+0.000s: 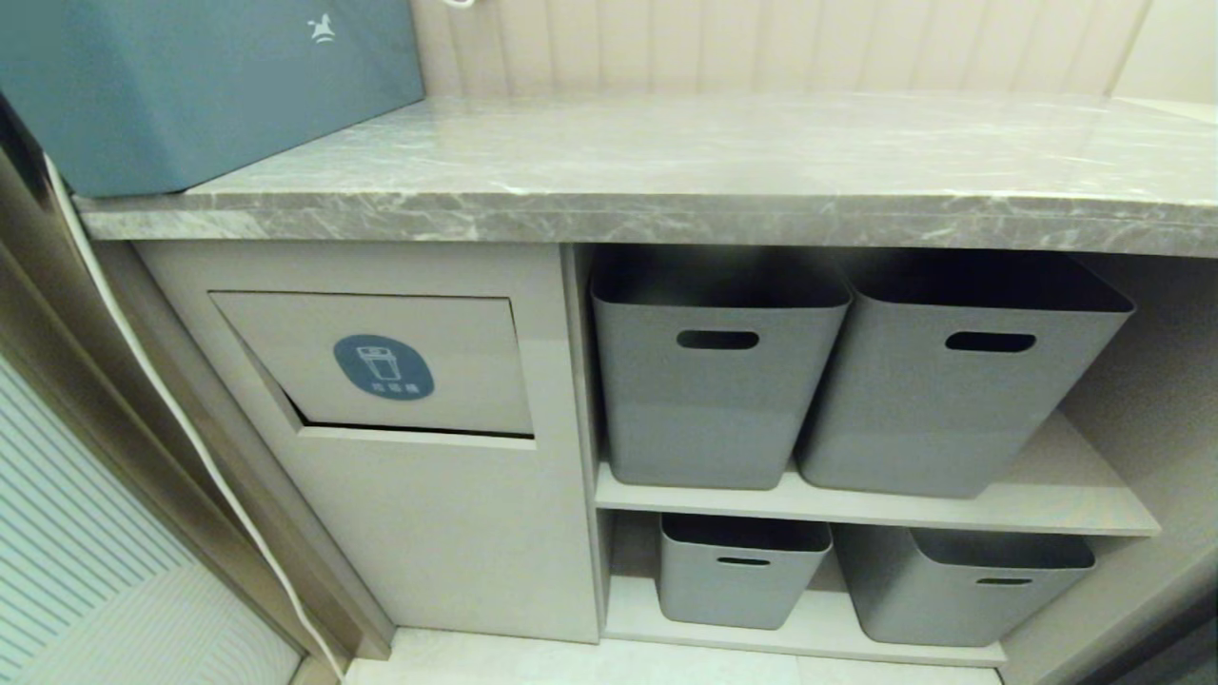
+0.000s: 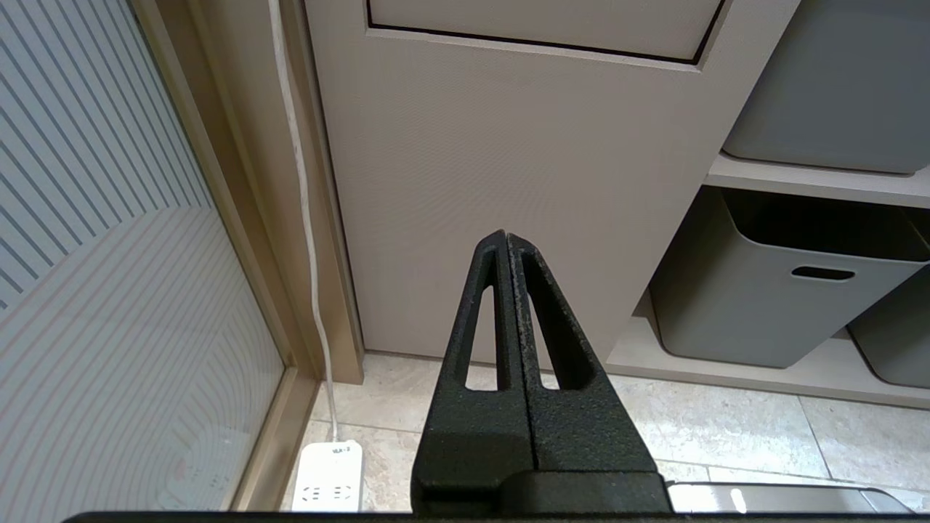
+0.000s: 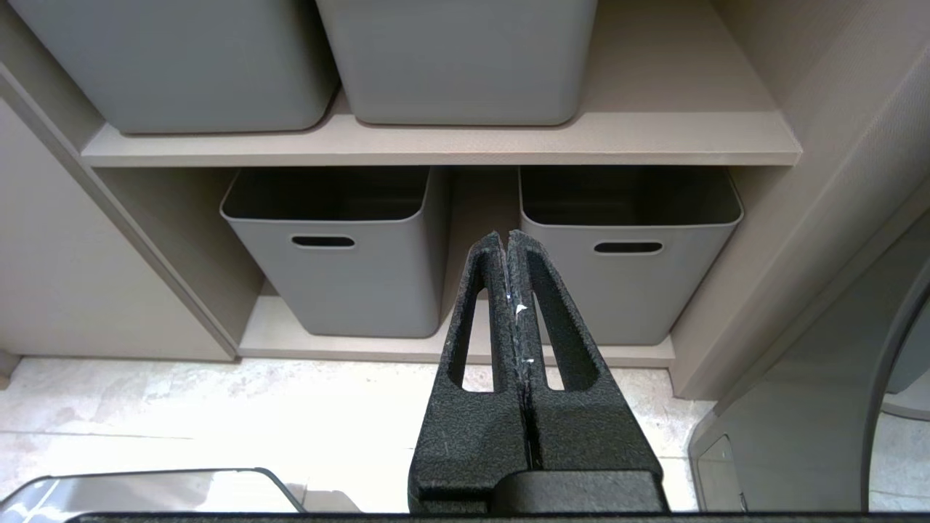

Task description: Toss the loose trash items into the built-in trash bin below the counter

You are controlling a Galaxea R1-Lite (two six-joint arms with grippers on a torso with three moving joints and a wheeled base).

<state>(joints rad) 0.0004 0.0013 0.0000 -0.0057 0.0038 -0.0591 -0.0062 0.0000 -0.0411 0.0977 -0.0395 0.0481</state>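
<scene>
So I'm parked in front of the counter (image 1: 666, 181), that wide grey marble-look slab with white veins and a thick front edge. Nothing loose lying on the stretch I can see from up top, just a big blue-teal box (image 1: 190, 86) sitting on its left end.

The trash bin (image 1: 381, 362) is right under the counter on the left side: beige cabinet front with a rectangular flap, round blue sticker (image 1: 383, 366) with a white bin icon on it. The flap looks tipped a little, there's a dark gap along its left and bottom edges.

To the right of the bin is open shelving with four grey tubs (image 1: 714, 381) with handle slots, two on the upper shelf (image 1: 1047, 495) and two on the lower one, side by side.

My left gripper (image 2: 506, 240) is down low, pointing at the plain beige panel below the flap, fingers pressed flat together, holding nothing. There's a white cable (image 2: 305, 218) running down the wall corner to a white power strip (image 2: 330, 479) on the tiled floor (image 2: 726, 428).

My right gripper (image 3: 506, 240) is also low, aimed at the gap between the two lower tubs, fingers squeezed together too, nothing in them. Neither arm shows up in the head view.
</scene>
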